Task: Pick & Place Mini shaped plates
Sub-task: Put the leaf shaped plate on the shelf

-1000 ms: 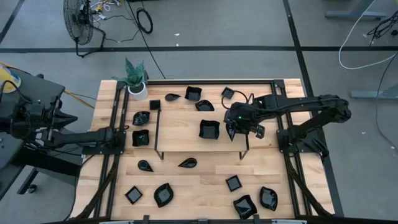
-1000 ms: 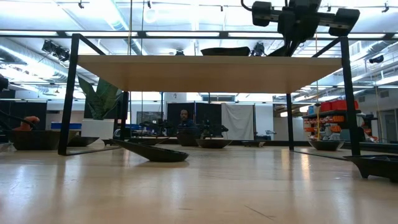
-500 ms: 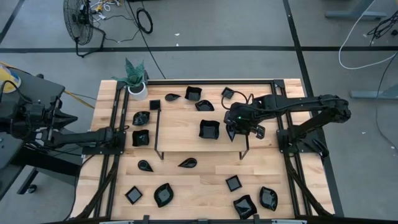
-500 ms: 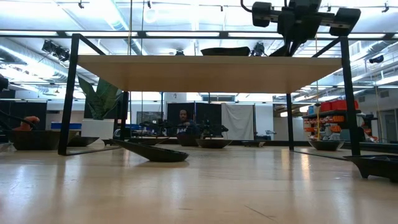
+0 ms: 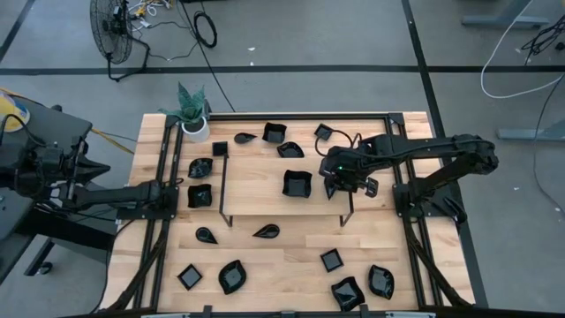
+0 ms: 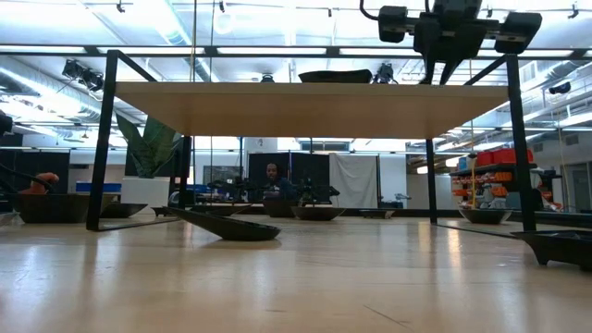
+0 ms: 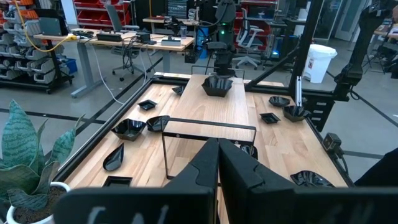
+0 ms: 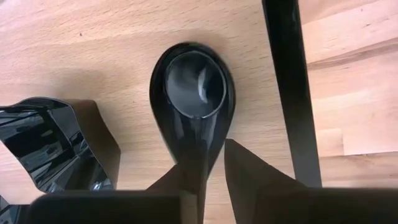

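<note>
teardrop plate (image 8: 194, 102) lies on the raised shelf (image 5: 256, 177), right claw (image 5: 345, 182) loosening around its tail; lift straight up, avoiding the square plate (image 5: 297, 183) at nine o'clock.

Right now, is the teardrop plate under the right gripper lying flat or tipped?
Flat: the teardrop plate lies hollow side up on the raised shelf.
</note>
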Tool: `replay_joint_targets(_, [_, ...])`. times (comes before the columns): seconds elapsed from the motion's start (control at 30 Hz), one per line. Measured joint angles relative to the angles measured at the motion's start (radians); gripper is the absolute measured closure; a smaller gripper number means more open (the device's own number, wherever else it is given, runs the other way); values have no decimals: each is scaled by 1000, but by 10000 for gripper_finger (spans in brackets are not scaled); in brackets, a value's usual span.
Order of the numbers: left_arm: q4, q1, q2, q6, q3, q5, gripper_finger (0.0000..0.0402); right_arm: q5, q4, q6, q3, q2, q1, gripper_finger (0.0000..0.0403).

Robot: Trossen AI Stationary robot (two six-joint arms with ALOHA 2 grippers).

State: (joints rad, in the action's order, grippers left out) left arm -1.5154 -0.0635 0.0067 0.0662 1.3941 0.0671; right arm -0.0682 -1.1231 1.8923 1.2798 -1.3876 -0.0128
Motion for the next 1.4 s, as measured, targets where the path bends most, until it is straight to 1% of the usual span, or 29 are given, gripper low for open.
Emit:
replay_joint_targets(0.2, [0, 0, 0, 0, 0, 0, 383, 1, 0, -20, 0, 10, 6, 320])
replay_joint_targets(0.33, [0, 0, 0, 0, 0, 0, 383, 20, 2, -56, 0, 24, 20, 311])
replay_joint_targets(0.4, [0, 0, 0, 0, 0, 0, 383, 48, 4, -79, 0, 36, 32, 307])
replay_joint_targets(0.57, [0, 0, 0, 0, 0, 0, 383, 159, -10, -102, 0, 84, 53, 304])
replay_joint_targets(0.67, [0, 0, 0, 0, 0, 0, 383, 214, -21, -109, 0, 116, 51, 304])
replay_joint_targets(0.8, [0, 0, 0, 0, 0, 0, 383, 276, -67, -168, 0, 165, 26, 304])
replay_joint_targets(0.9, [0, 0, 0, 0, 0, 0, 383, 298, -106, -251, 0, 192, -12, 305])
replay_joint_targets(1.1, [0, 0, 0, 0, 0, 0, 383, 297, -111, -533, 0, 235, -122, 307])
replay_joint_targets(1.4, [0, 0, 0, 0, 0, 0, 383, 295, -112, -873, 0, 275, -280, 307])
